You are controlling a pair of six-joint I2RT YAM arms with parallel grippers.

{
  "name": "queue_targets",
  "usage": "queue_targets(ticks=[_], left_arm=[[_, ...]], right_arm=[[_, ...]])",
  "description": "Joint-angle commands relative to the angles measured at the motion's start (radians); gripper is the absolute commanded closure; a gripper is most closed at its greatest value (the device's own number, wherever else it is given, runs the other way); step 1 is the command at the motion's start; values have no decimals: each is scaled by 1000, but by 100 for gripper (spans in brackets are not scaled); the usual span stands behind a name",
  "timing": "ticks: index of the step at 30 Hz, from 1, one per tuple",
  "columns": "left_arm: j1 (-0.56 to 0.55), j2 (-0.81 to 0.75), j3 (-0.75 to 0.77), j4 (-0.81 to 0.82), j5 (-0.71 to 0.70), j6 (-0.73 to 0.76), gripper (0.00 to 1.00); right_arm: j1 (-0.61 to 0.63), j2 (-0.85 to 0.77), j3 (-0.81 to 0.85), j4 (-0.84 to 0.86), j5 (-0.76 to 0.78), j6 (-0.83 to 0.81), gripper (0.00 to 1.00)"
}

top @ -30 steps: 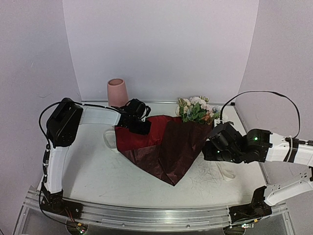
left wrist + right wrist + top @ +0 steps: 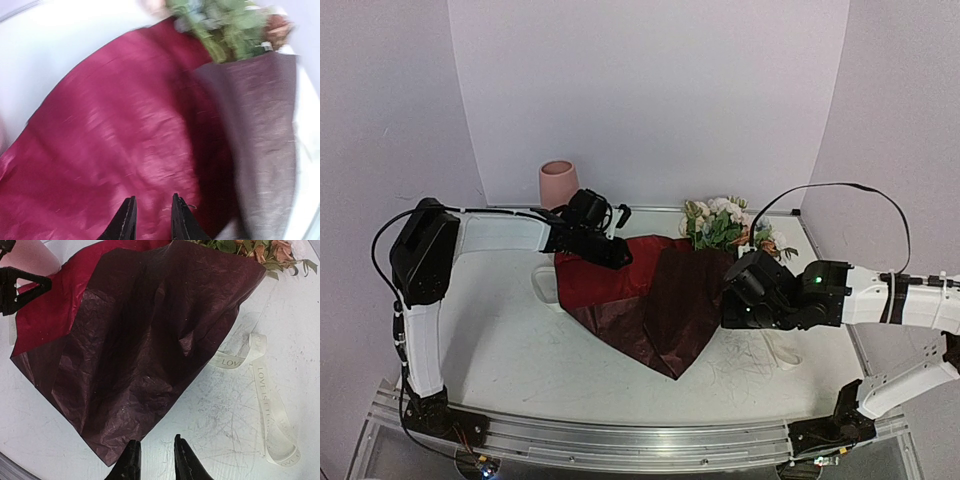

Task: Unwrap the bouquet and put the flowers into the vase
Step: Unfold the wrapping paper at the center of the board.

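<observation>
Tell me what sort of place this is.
Probably a robot test bench: plain white backdrop panels box in a scuffed white table, with an aluminium rail along its near edge.

Scuffed white table (image 2: 500,350), metal rail (image 2: 620,441) along near edge.

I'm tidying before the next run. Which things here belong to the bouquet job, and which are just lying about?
Job: flowers, dark red wrapping paper, cream ribbon, pink vase.
Lying about: a white object peeking from under the paper on the vase side; unclear what it is.
</observation>
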Motion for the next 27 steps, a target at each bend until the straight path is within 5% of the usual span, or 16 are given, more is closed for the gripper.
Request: queue_targets(ticks=[1,11,27], left_arm=[[1,38,72,18,158,6,74],[0,180,176,18,322,-65,100],[-107,223,248,43,486,-143,100]], right_arm=[[4,-8,0,14,-14,1,74],[5,-30,-4,25,-33,-45,75],[5,-173,-43,28,12,-39,73]])
